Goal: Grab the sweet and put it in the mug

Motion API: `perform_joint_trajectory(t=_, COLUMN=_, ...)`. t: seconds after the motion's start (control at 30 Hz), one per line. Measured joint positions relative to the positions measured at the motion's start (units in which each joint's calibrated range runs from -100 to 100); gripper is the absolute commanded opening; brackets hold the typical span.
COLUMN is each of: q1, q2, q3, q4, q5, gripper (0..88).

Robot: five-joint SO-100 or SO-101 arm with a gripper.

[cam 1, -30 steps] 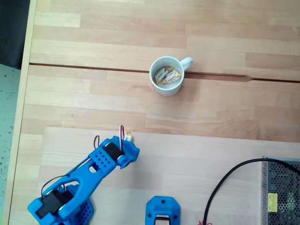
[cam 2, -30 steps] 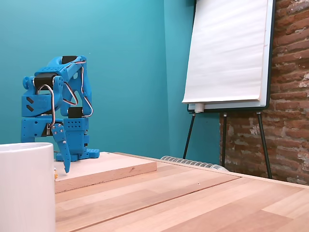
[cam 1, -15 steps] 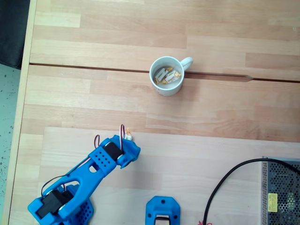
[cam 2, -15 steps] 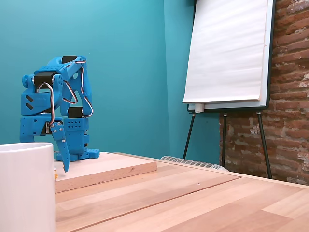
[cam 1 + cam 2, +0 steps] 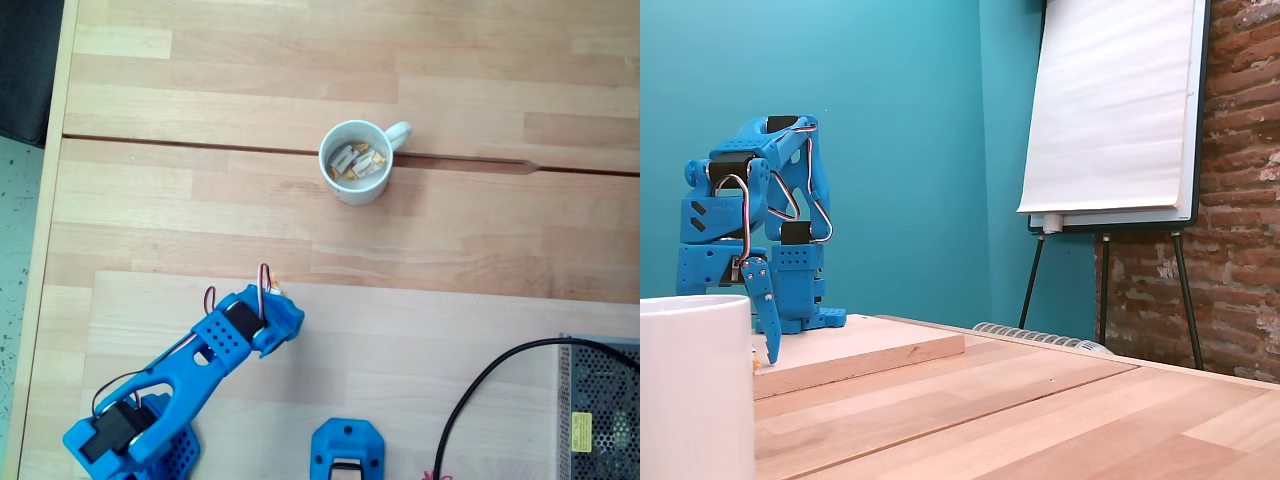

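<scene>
1. The gripper [image 5: 770, 352] points down over the raised board [image 5: 880, 345]; its jaws are partly open.
2. A sweet [image 5: 275, 291] peeks out just beyond the arm's [image 5: 215, 345] tip.
3. The mug [image 5: 353, 161], well apart, holds several sweets.

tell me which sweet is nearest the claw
The lone sweet on the raised board's edge, just past the claw. The others all lie inside the mug, well away across the table.

teal wall [image 5: 900, 150] at left; flipchart easel [image 5: 1110, 110] upper right, before a brick wall [image 5: 1240, 200]; wooden table [image 5: 1040, 420] below.
</scene>
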Motion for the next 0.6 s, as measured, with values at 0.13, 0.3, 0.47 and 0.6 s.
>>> perform_joint_trajectory(t=0.13, q1=0.00, q2=0.00, q3=0.00, q4=0.00, q5=0.00, gripper=27.0)
perform_joint_trajectory(t=0.3, q1=-0.66, q2=0.18, q3=0.00, q4=0.00, q5=0.00, gripper=18.6)
perform_joint_trajectory(t=0.47, q1=-2.73, q2=0.18, q3=0.00, q4=-0.24, q5=0.00, gripper=4.2)
perform_joint_trajectory(t=0.6, q1=-2.88, q2=0.18, q3=0.00, q4=-0.24, q5=0.00, gripper=2.9)
